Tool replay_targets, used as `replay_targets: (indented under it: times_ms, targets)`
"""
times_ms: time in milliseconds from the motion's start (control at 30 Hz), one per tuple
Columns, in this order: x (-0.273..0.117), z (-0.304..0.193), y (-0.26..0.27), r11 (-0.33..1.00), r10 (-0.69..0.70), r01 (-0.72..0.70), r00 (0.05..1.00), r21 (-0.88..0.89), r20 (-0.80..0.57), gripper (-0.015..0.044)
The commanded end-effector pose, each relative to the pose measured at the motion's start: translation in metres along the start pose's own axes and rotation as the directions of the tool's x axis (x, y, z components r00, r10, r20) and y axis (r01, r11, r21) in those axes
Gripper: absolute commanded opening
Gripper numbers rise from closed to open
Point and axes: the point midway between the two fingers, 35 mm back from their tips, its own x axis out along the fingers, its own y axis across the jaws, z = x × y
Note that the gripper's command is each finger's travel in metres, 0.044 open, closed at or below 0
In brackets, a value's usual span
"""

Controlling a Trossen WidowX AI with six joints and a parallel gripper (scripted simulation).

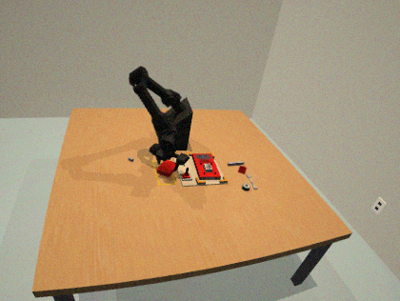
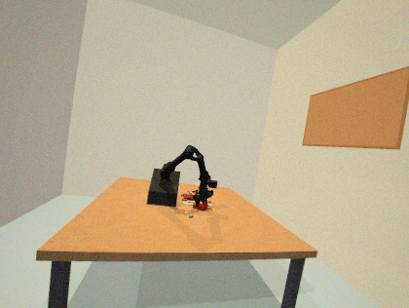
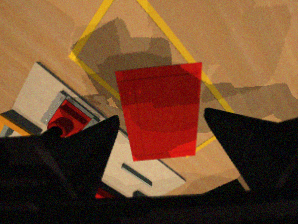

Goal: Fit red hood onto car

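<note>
The red hood (image 1: pixel 167 169) (image 2: pixel 200 207) (image 3: pixel 162 115) lies on the table over the yellow outline, its flat roof facing the wrist camera. Its corner holes cannot be made out. My gripper (image 1: pixel 170 158) (image 2: pixel 203 199) (image 3: pixel 160 115) is open and empty. In the wrist view its fingertips stand on either side of the hood, with a gap on each side; how high they are above the table is hard to tell. The red chassis (image 1: pixel 198 164) sits in the jig to the right in the top view, with the grey engine block (image 1: pixel 208 167) on its deck. The pegs are too small to tell clearly.
A pale board (image 3: pixel 32 95) carries a red part with a black knob (image 3: pixel 60 125) close beside the left finger. The yellow outline (image 3: pixel 185 55) runs partly under the hood. Beyond the jig lie a grey bar (image 1: pixel 235 164), a dark red square (image 1: pixel 242 170) and a dark round part (image 1: pixel 246 187).
</note>
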Motion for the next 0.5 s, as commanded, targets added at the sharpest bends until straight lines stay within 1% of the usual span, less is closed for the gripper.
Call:
replay_targets:
  times_ms: [0,267,367,467]
  targets:
    - [0.0022,-0.0008,0.0009,1.0,0.004,-0.004,1.0,-0.006,-0.002,0.044]
    - [0.0061,-0.0009,0.0008,1.0,0.003,-0.003,1.0,-0.006,-0.002,0.044]
    - [0.0044,-0.0001,-0.0001,1.0,0.0,0.0,1.0,0.0,0.0,0.0361]
    - [0.0044,-0.0001,-0.0001,1.0,0.0,0.0,1.0,0.0,0.0,0.0341]
